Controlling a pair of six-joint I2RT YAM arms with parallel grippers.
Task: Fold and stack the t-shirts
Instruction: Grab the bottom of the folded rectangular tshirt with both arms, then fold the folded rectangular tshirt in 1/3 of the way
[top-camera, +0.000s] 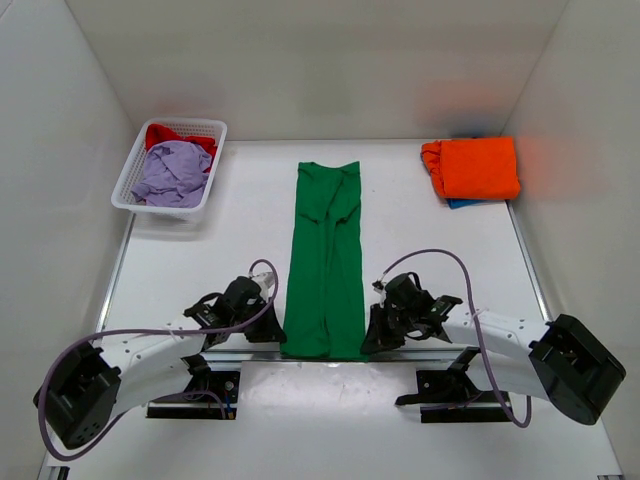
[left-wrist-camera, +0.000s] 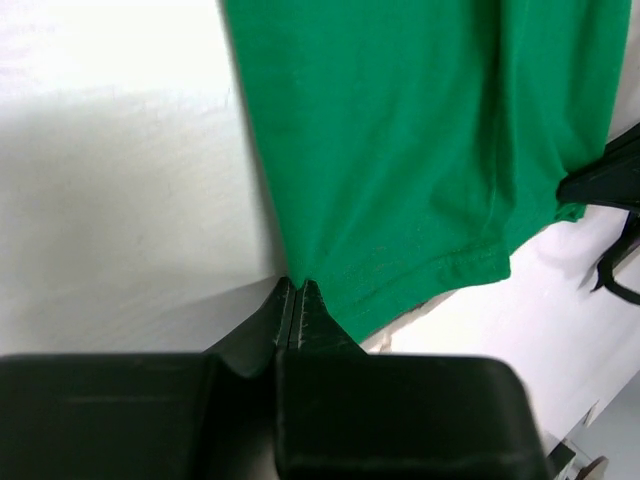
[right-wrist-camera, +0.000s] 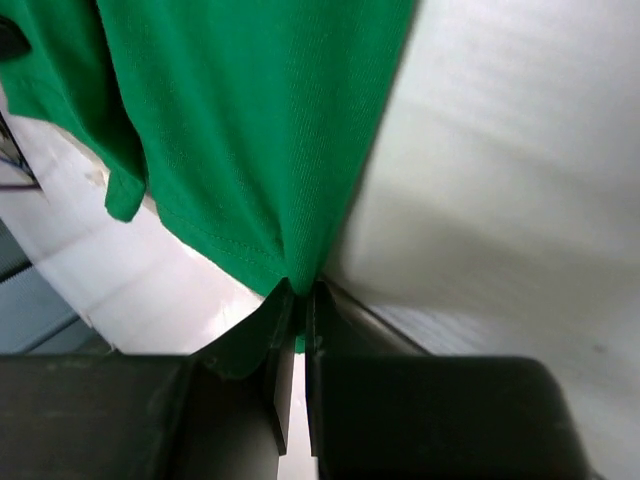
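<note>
The bright green t-shirt (top-camera: 327, 255) lies as a long narrow strip down the middle of the table, its hem at the near edge. My left gripper (top-camera: 279, 333) is shut on the hem's left corner; in the left wrist view the gripper (left-wrist-camera: 296, 284) pinches the green cloth (left-wrist-camera: 420, 130). My right gripper (top-camera: 368, 340) is shut on the hem's right corner; in the right wrist view the gripper (right-wrist-camera: 297, 288) pinches the cloth (right-wrist-camera: 250, 120). A folded orange t-shirt (top-camera: 475, 167) lies on a blue one (top-camera: 462, 203) at the far right. Lavender (top-camera: 175, 173) and red (top-camera: 175, 135) shirts lie in the basket.
The white mesh basket (top-camera: 128, 178) stands at the far left by the wall. White walls enclose the table on three sides. The arm bases and a metal rail (top-camera: 320, 355) run along the near edge.
</note>
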